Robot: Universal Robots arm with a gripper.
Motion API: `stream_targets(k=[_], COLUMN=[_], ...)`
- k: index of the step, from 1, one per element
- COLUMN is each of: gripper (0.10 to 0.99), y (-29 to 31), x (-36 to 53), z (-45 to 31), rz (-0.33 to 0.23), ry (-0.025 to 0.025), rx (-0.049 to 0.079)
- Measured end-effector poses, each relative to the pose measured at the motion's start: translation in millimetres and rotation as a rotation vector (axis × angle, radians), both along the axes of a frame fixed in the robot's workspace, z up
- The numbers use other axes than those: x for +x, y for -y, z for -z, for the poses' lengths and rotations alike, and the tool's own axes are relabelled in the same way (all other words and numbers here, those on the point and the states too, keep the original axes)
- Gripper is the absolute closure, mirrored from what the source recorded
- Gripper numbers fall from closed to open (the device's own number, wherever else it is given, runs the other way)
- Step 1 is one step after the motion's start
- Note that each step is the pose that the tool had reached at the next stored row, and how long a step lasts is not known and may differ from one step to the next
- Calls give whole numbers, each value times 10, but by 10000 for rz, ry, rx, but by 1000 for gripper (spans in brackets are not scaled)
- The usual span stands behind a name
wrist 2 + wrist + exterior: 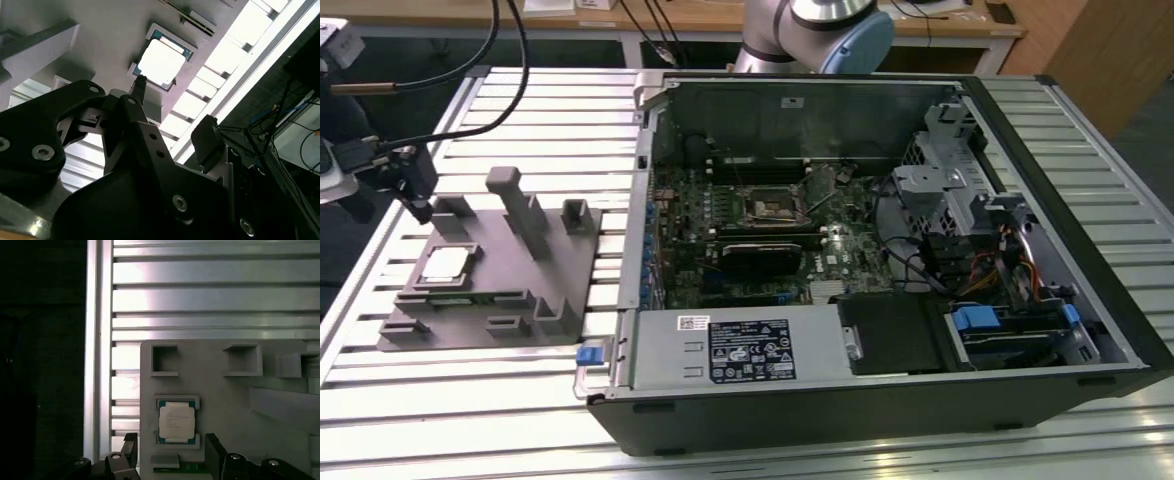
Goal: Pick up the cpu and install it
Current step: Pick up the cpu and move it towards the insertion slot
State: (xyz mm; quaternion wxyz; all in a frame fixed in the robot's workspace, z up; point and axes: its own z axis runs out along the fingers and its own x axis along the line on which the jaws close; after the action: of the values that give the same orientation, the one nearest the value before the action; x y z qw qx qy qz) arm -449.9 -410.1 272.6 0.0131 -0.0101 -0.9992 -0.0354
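First wrist view has the cpu [176, 422] lying flat in a shallow recess of the grey fixture [225, 400], untouched. It is in line with the gap between the jaws, which stand apart and hold nothing. In the exterior view, the fixture sits on the slatted table [480, 400], to the exterior view's left of the open computer case [787, 110].

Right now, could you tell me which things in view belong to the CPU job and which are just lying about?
Job: cpu in the fixture; gripper, open near it; socket in the case.
Lying about: power supply; cables; desk.
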Motion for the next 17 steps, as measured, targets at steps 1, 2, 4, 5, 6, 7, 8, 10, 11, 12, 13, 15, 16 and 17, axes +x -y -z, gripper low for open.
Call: stream_targets(k=[1,2,4,5,6,7,8,10,11,12,13,15,16,17], gripper=[439,439,439,439,439,439,439,439,439,439,439,439,439,439], y=[0,0,-1,0,0,0,0,0,0,0,0,1,1,1], x=[8,11,13,13,14,16,16,17,17,17,17,17,17,17], z=[14,28,55,71,86,99,114,137,146,152,154,164,173,184], rz=[-32,-45,-55,-58,-60,-62,-62,-61,-61,-61,-61,-61,-61,-61], ry=[2,4,2,3,3,3,2,3,2,3,1,8,11,12], rx=[1,2,1,1,2,2,1,2,1,2,0,1,3,2])
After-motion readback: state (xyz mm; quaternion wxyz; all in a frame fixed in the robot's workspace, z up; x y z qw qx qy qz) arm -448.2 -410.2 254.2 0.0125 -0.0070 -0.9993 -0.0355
